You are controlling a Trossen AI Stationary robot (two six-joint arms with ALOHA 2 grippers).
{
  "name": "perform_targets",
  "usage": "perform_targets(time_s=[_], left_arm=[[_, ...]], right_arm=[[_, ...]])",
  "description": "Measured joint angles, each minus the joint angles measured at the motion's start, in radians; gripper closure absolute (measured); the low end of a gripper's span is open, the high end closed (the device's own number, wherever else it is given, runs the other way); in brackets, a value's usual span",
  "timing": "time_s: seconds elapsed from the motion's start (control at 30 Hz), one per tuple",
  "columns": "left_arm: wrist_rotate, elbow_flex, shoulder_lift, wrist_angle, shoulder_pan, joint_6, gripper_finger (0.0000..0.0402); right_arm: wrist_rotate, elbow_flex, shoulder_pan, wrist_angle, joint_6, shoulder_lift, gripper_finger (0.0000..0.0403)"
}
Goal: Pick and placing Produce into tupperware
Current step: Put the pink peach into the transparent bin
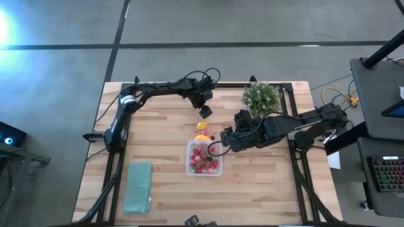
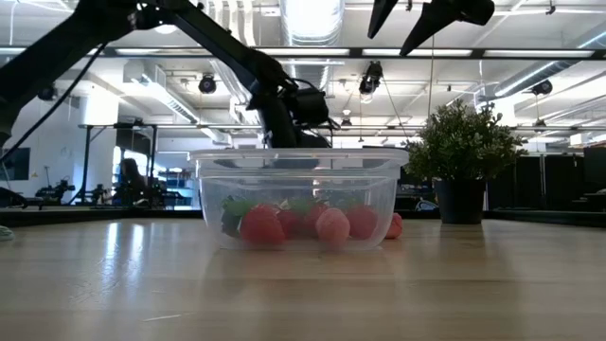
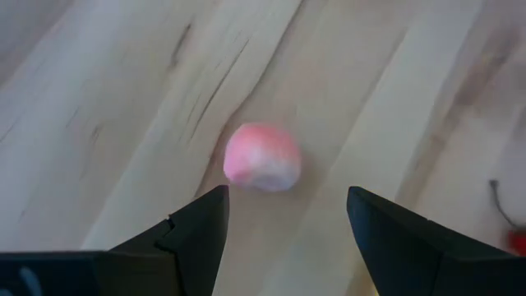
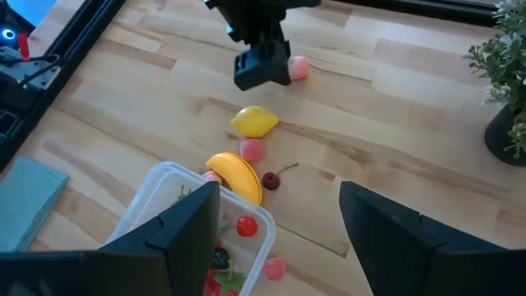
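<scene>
Left gripper (image 3: pixel 283 218) spread above pink fruit (image 3: pixel 262 156), frame centre, right gripper (image 4: pixel 279 226) spread over tupperware (image 1: pixel 204 157), strawberries (image 2: pixel 262 225) inside.

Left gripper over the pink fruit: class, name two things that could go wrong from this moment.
1. The left gripper is open above the round pink fruit; a slightly off-centre close could roll it away across the wooden table.
2. The right gripper hangs open over the tupperware, so the arms might collide at the drop-off.
</scene>
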Motion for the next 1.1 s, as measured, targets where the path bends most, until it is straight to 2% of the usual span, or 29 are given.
perform_targets(time_s=[0.3,0.83,1.1], left_arm=[[-0.022,0.066,0.038,0.012,0.01,0.001,0.0169],[-0.042,0.067,0.073,0.003,0.011,0.02,0.017],[-0.08,0.061,0.075,0.012,0.011,0.026,0.0227]], right_arm=[[0.024,-0.001,0.0,-0.001,0.0,0.001,0.016],[0.034,-0.001,0.0,-0.016,-0.001,0.001,0.0163],[0.042,-0.001,0.0,-0.016,-0.005,0.001,0.0163]])
